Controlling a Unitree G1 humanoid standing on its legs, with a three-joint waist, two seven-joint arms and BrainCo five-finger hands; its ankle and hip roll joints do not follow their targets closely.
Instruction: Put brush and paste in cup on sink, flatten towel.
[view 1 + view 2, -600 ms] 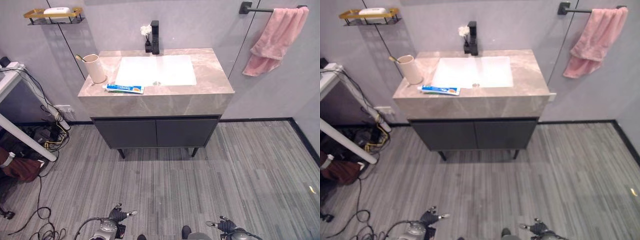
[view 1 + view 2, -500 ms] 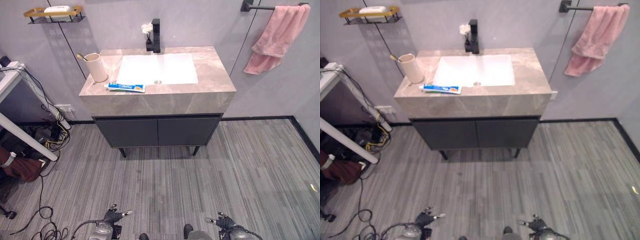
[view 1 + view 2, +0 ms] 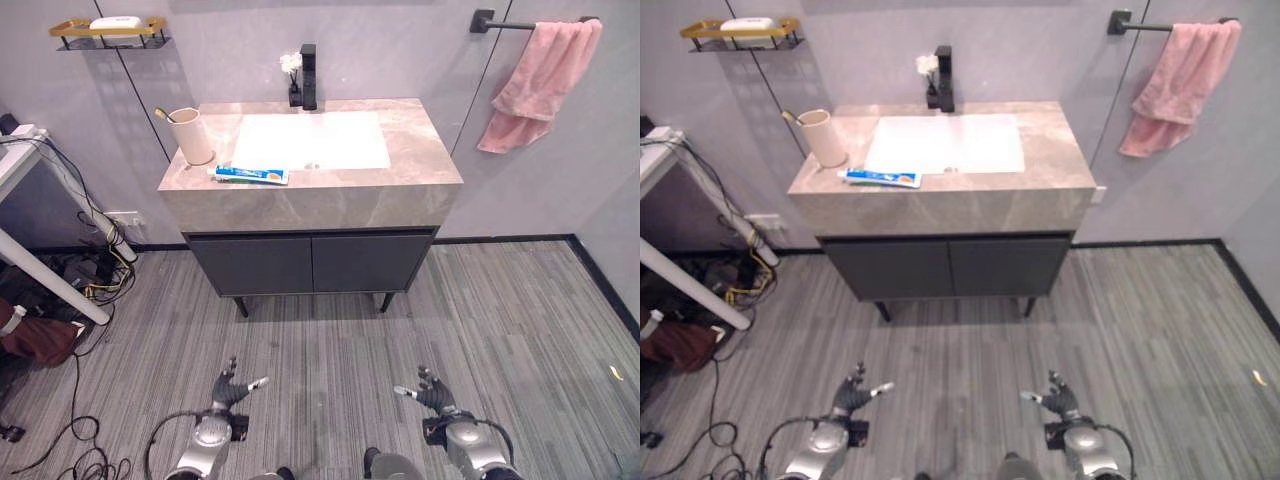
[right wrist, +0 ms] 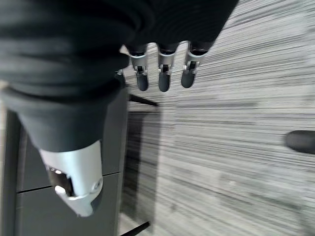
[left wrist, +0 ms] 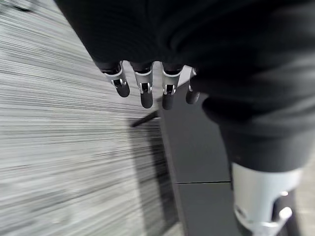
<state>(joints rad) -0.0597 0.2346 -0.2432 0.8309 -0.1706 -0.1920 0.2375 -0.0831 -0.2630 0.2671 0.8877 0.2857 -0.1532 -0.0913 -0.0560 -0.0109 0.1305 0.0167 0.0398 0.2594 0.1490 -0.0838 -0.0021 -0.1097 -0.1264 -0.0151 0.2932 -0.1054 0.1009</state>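
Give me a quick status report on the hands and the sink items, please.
Left hand and right hand open, low over the floor, holding nothing. Brush in cup; paste flat on the counter. Towel bunched on its bar. Path looks unobstructed.

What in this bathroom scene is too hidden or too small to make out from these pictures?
- Toothbrush: only its tip sticks out of the cup; the cup's wall hides the rest in both eye views.
- Inside the cabinet: its shut doors hide it.
- Thing on the wall shelf: too small to identify.
- Print on the toothpaste tube: too small to read.
- Towel: bunched on its bar, so its folds hide its full shape.
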